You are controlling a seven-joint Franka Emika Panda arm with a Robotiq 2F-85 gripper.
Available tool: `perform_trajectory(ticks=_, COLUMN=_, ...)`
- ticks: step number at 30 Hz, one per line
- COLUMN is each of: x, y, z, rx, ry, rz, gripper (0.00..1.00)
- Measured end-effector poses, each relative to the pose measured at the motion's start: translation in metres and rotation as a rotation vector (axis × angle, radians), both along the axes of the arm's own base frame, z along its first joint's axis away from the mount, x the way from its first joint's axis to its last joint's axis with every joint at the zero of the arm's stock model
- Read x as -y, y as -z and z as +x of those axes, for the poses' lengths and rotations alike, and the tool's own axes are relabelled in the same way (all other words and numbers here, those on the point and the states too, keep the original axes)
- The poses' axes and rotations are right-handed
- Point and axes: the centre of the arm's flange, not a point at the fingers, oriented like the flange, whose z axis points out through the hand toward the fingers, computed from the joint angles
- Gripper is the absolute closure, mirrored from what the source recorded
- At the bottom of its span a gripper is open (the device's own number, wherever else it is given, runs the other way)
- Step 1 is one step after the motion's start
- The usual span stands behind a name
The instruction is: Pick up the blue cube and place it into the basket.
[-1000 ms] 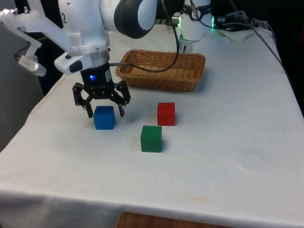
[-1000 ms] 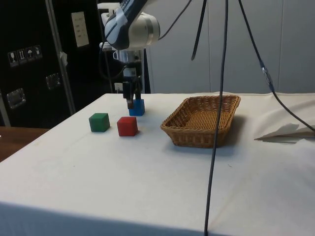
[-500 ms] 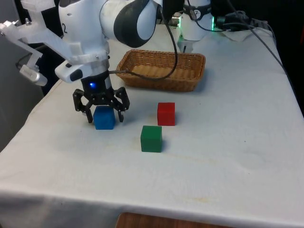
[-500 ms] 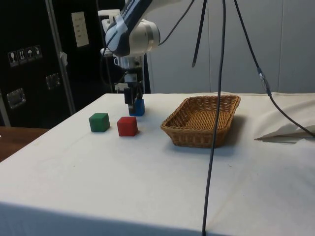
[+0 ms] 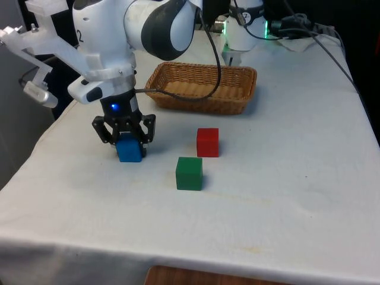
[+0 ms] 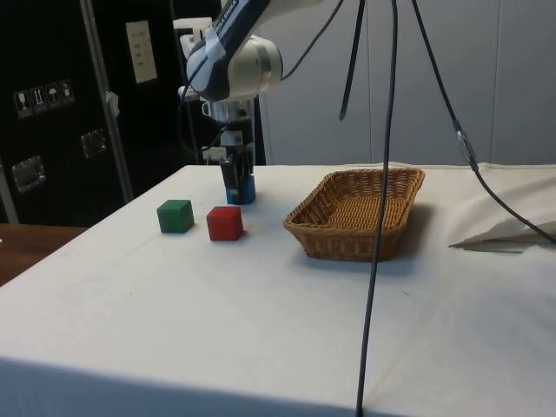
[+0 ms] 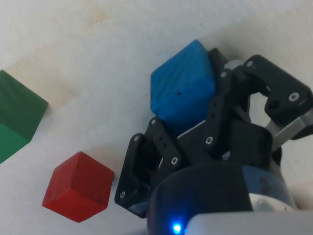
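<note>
I'm seeing the fingers [image 5: 124,140] pinching the blue cube [image 5: 129,149], sitting flat on the desk [image 5: 285,178], at the basket's [image 5: 202,86] seven o'clock.

Arm reaches down over the tabletop near its edge on the front view's left, toward the far half. Last link and wrist point straight down; white elbow joint bulks above and behind it. Gripper [image 5: 125,142] is low, fingertips at the cloth or just above. Side view puts the gripper [image 6: 234,187] vertical, hanging from the wrist. Fingers [image 7: 222,105] are drawn in and pressed against opposite faces of the blue cube [image 5: 129,149], linkages folded inward. Wrist view shows the gripper [image 7: 188,120] clamped on the cube's sides, cube sitting between the pads.
</note>
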Motion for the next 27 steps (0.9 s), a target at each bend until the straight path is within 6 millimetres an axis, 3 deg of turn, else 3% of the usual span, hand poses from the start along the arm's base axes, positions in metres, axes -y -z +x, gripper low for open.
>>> perform_trajectory(ticks=9, x=0.001, y=0.0, z=0.0, rx=0.0, ry=0.001, rz=-0.001, gripper=1.0)
perform_trajectory(ticks=13, x=0.004, y=-0.009, z=0.0, rx=0.003, ry=0.003, rz=0.0, gripper=1.0)
perform_trajectory(ticks=27, x=0.014, y=-0.066, z=-0.014, rx=0.004, ry=0.003, rz=0.022, gripper=1.0)
